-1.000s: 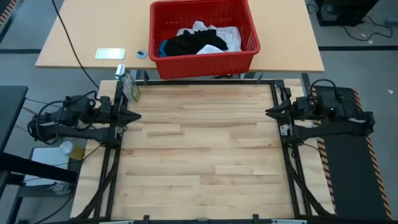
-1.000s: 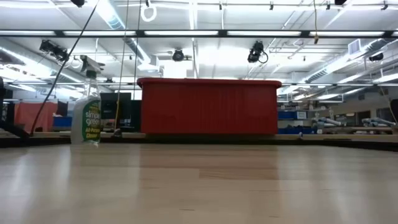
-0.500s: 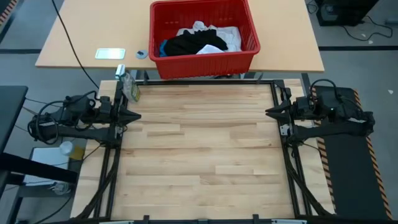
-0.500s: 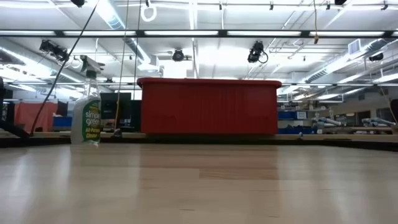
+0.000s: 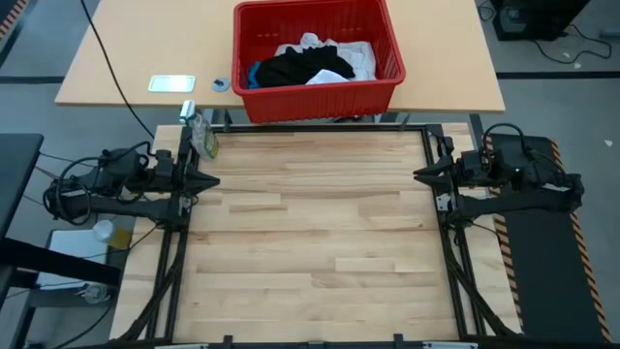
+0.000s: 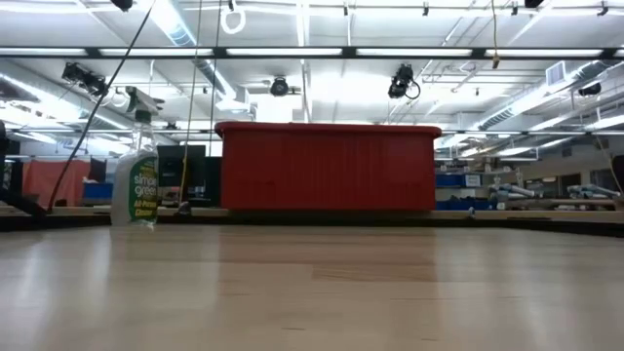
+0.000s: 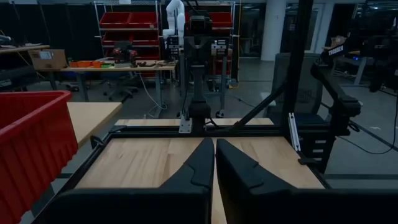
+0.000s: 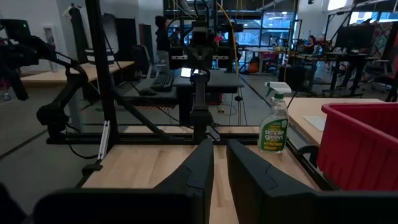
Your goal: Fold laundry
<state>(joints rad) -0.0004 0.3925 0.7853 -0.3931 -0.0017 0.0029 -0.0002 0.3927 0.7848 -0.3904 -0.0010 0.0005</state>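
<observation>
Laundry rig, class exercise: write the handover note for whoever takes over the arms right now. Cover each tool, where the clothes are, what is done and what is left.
Left tool: shut, empty, parked at the left edge of the wooden table.
Right tool: fingers nearly together, holding nothing, parked at the right edge.
Laundry: the black garment, white garment and blue garment all lie heaped in the red basket on the far table, beyond the work surface.
Done: nothing folded; no garment is out of the basket.
Left: take each garment out, spread it on the wooden table, fold it.
Note: a spray bottle stands at the far left corner.
</observation>
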